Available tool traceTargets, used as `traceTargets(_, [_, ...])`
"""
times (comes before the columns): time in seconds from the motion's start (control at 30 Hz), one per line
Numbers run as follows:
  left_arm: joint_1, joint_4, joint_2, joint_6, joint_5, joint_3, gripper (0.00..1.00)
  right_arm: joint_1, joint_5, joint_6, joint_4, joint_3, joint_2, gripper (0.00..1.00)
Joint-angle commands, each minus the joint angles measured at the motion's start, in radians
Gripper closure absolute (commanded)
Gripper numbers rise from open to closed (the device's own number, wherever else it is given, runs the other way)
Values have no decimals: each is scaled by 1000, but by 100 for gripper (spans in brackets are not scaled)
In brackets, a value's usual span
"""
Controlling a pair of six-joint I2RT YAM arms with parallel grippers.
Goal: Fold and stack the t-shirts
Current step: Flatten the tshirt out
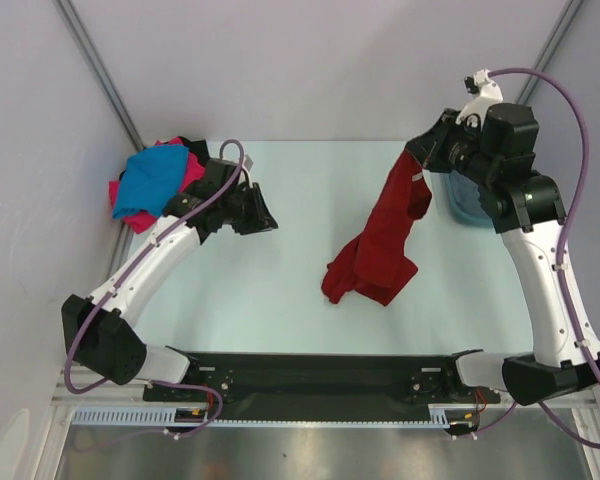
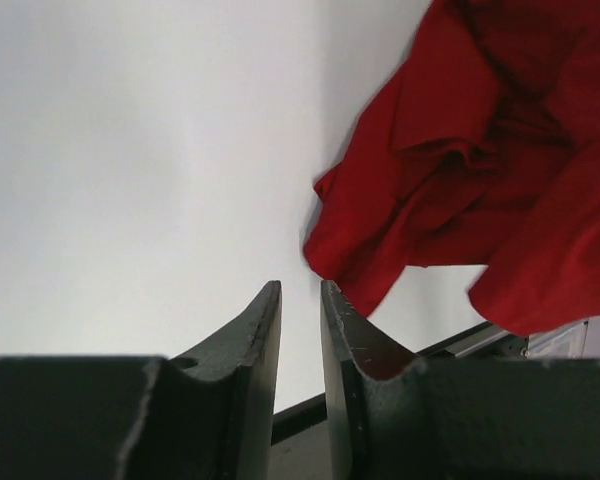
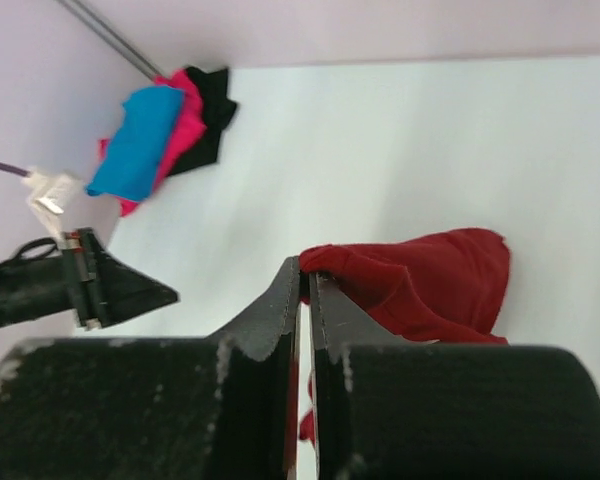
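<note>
My right gripper is clamped on an edge of the dark red t-shirt. It's held up, with the bottom end bunched on the table. My left gripper has its jaws just slightly apart with nothing between them, near the shirt. The blue t-shirt and pink t-shirt sit heaped in the far-left corner, with what's probably the black t-shirt underneath.
</note>
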Motion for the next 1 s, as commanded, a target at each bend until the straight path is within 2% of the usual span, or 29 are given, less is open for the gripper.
traceTargets(0.0, [-14, 38, -20, -23, 17, 2, 72, -4, 86, -29, -39, -47, 37, 100])
traceTargets(0.1, [-15, 36, -11, -19, 19, 11, 71, -14, 83, -11, -64, -82, 95, 100])
traceTargets(0.23, [-15, 35, 6, -15, 28, 22, 69, -32, 107, 23, -30, -214, 163, 100])
traceTargets(0.43, [-15, 4, 42, 11, 34, 69, 68, -75, 98, 31, -5, -289, 364, 100])
traceTargets(0.53, [-15, -10, 62, 28, 49, 92, 67, -81, 80, 23, -21, -273, 448, 85])
traceTargets(0.57, [-15, -13, 64, 31, 53, 96, 67, -81, 81, 23, -30, -259, 465, 77])
traceTargets(0.63, [-15, -17, 68, 43, 48, 102, 67, -81, 58, 21, -31, -248, 494, 52])
traceTargets(0.7, [-15, -23, 72, 56, 48, 108, 66, -81, 53, 40, -33, -239, 488, 49])
traceTargets(0.77, [-15, -28, 81, 62, 51, 117, 66, -80, 43, 55, -36, -237, 459, 42])
traceTargets(0.97, [-15, -31, 118, 79, 71, 154, 66, -47, -11, 146, -47, -251, 357, 41])
